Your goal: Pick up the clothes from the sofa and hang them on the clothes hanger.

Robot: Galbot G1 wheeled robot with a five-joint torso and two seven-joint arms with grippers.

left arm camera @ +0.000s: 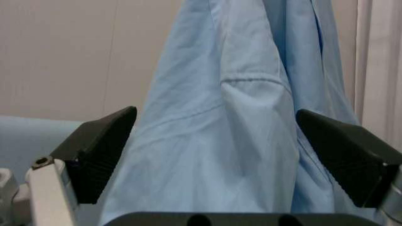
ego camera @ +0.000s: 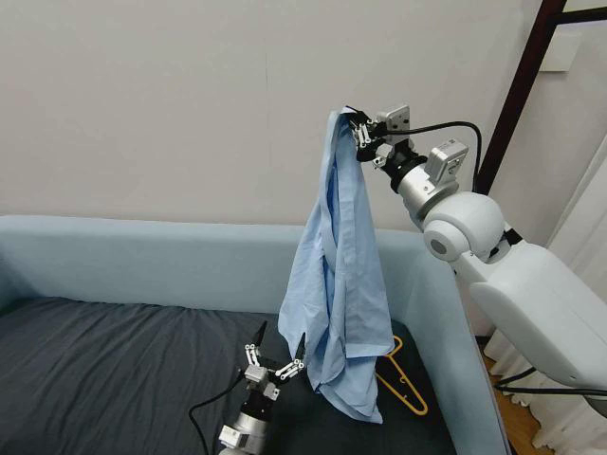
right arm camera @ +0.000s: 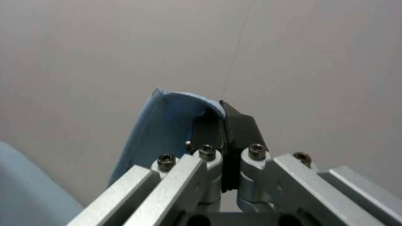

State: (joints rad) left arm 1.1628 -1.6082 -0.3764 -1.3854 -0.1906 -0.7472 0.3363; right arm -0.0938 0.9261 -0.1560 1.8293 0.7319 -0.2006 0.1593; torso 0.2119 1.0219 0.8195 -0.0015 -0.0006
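A light blue shirt hangs in the air above the sofa, held by its collar. My right gripper is raised high and shut on the top of the shirt. The shirt's lower hem dangles just over the dark seat cushion. Low on the cushion, my left gripper points up with its fingers spread open, right beside the hanging hem. In the left wrist view the shirt hangs between the two black fingertips, not pinched. An orange clothes hanger lies on the cushion behind the shirt.
The sofa has a pale blue back and a side arm on the right. A dark wooden pole slants up at the far right, beside a white curtain. A plain wall stands behind.
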